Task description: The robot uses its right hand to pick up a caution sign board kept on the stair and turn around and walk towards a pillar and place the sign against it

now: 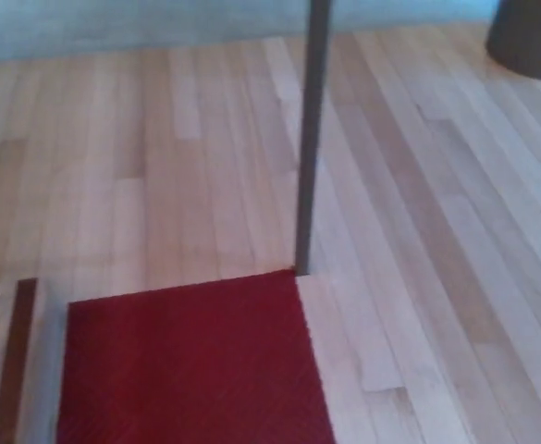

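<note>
Neither hand shows in the head view, and no caution sign board is visible. A thin grey post [311, 139] rises from the wooden floor [159, 166] at the far right corner of a red mat [187, 370]. The last edge of the stair [16, 361], with its dark brown nosing strip, shows at the bottom left. The picture is slightly blurred.
A dark rounded base [527, 35] of some object stands at the top right corner. A pale blue-grey wall [113, 23] runs along the top edge. Light wooden planks stretch to the right of the post.
</note>
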`<state>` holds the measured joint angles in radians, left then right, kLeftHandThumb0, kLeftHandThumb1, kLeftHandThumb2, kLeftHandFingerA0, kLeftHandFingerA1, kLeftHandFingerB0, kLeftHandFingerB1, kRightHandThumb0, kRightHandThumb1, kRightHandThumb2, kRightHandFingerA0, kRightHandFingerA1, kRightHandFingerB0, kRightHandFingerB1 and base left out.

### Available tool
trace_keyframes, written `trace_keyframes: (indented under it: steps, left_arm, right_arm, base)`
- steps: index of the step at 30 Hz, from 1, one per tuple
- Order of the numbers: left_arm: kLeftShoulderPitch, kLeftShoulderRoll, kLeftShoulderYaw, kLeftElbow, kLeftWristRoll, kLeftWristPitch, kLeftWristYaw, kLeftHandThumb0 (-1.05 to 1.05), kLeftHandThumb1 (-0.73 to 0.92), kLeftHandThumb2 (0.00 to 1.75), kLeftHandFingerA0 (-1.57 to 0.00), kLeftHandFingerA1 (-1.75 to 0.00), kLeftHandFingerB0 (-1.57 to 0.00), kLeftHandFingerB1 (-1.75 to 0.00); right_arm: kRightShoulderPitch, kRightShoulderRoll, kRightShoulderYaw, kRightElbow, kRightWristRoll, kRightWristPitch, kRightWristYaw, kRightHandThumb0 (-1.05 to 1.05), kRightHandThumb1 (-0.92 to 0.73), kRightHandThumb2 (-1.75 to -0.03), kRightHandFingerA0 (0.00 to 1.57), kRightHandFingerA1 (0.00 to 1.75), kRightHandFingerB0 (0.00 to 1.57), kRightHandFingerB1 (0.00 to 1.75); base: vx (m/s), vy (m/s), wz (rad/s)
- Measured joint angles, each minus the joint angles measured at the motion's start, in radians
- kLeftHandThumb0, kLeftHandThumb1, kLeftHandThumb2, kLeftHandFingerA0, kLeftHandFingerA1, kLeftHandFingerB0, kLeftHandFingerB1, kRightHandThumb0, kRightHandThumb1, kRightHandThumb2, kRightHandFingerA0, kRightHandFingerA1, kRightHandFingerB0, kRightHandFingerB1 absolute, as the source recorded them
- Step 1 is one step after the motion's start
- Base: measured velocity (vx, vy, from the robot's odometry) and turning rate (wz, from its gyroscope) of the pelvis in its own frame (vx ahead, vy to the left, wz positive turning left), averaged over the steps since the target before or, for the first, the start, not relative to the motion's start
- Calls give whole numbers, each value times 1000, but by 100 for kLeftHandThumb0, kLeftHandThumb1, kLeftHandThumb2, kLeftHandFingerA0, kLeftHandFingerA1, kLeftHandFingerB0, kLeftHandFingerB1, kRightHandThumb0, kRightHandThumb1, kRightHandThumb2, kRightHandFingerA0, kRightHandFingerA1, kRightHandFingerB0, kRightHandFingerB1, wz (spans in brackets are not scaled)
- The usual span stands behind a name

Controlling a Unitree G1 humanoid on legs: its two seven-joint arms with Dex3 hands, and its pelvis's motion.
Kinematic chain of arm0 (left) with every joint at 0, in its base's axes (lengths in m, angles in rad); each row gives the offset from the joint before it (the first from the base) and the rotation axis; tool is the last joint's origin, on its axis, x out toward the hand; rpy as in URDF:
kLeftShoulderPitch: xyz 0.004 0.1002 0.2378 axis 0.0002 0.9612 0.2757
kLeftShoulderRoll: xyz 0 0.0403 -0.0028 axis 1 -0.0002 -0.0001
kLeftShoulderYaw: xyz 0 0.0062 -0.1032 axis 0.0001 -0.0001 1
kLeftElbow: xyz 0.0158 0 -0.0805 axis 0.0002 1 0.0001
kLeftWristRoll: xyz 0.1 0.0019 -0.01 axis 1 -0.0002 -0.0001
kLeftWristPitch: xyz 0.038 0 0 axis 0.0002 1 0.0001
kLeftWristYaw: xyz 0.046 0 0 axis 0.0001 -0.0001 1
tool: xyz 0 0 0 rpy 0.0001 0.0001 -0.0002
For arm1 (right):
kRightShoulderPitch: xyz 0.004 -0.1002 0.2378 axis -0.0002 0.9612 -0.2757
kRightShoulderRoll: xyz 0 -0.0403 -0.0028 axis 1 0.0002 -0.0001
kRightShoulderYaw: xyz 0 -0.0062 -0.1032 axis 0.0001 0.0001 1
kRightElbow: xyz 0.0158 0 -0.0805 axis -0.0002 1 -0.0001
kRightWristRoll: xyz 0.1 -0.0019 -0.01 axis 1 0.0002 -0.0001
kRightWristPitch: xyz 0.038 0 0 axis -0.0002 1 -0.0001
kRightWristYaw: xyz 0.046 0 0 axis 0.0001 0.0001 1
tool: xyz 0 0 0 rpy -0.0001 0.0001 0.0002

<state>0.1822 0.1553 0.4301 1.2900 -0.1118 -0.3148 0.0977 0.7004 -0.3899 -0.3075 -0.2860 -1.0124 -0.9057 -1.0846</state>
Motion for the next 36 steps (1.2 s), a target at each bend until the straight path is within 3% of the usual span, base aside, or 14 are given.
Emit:
trace_keyframes:
  steps: [2, 3, 14, 17, 23, 24, 31, 33, 36]
  left_arm:
    - [0, -1, 3, 1, -2, 0, 0, -14, 60, 77, -140, -116, -113, -106]
    - [0, -1, 5, 2, -5, 0, 0, -12, 60, 80, -136, -118, -109, -108]
    - [4, -28, 4, 3, -12, 0, -2, -14, 60, 78, -134, -120, -108, -108]
    - [6, -28, 3, 3, -12, 0, -1, -8, 59, 83, -135, -120, -107, -108]
    - [9, -23, -6, 0, -11, -2, 4, -13, 60, 78, -134, -121, -108, -110]
    - [1, -22, -7, -1, -11, -1, 5, -11, 59, 82, -134, -121, -108, -110]
    - [-11, -4, -7, -9, -12, -18, 4, -10, 58, 83, -134, -122, -108, -110]
    - [-5, -5, -7, -7, -13, -19, 4, -9, 50, 97, -137, -123, -110, -108]
    - [3, -4, -3, -2, -14, -20, 2, -11, 57, 85, -134, -122, -109, -110]
  right_arm:
    - [-6, 3, -4, 0, 1, -7, 5, -11, -57, -104, 104, 168, 74, 123]
    - [-9, 5, -9, 0, 2, -13, 10, -11, -65, -102, 85, 175, 69, 123]
    - [-19, 25, -54, 14, 6, -26, 57, -10, -62, -100, 83, 175, 68, 121]
    - [-25, 33, -52, 14, 6, -28, 69, -9, -62, -100, 83, 175, 68, 120]
    - [-31, 50, -46, 15, 6, -38, 89, -7, -59, -105, 81, 175, 67, 123]
    - [-39, 53, -45, 13, 6, -39, 93, -10, -64, -96, 81, 175, 67, 122]
    - [-58, 76, -36, 12, 5, -53, 108, -11, -63, -99, 84, 175, 70, 121]
    - [-74, 77, -32, 15, 3, -56, 109, -10, -61, -100, 83, 175, 69, 119]
    - [-103, 78, -29, 25, -2, -61, 109, -11, -61, -103, 83, 175, 68, 119]
  base:
    - [167, -130, -42]
    - [184, -178, -34]
    - [223, -194, -33]
    - [304, -25, -53]
    - [379, 114, -55]
    - [397, 223, -85]
    - [343, 109, -17]
    - [260, -89, 2]
    - [395, -209, 7]
